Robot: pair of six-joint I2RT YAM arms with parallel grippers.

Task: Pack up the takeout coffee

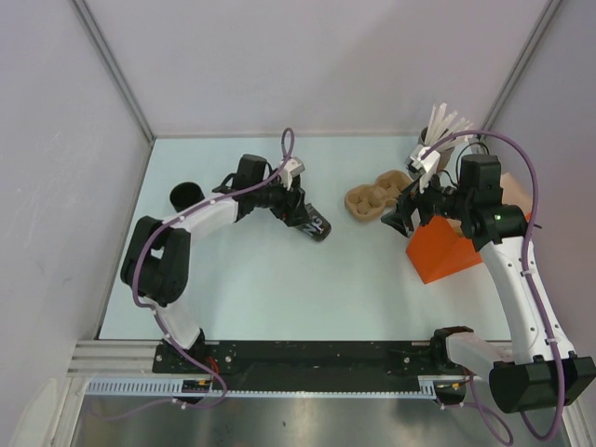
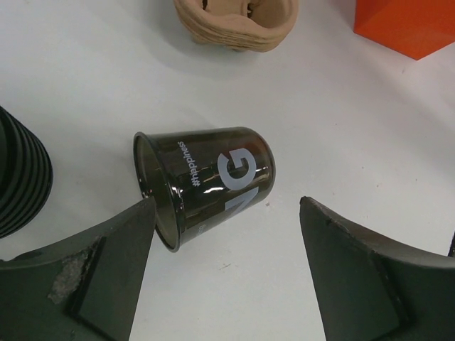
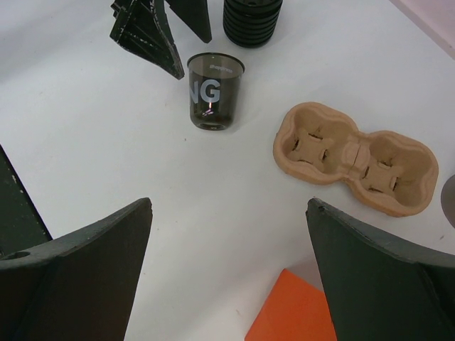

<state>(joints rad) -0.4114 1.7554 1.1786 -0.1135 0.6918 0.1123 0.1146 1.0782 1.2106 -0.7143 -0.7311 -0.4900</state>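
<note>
My feed shows the left tool [image 2: 226,207] spread wide, both fingers [image 2: 92,277] low in frame. On the white counter [image 2: 370,128] the takeout coffee cup [image 2: 206,181] lies on its side, rim end toward frame left, white lettering facing up. Its rim meets the tip of the frame-left finger; I cannot confirm contact. The frame-right finger stands clear of it. There is a ribbed black cup [image 2: 18,177] at the left edge, a pulp cup carrier [image 2: 238,25] at the top and an orange bag [image 2: 409,25] in the top right corner.

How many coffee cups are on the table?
2. A dark printed cup lies on its side at the left hand; a ribbed black cup stands far left. More may be hidden.
</note>
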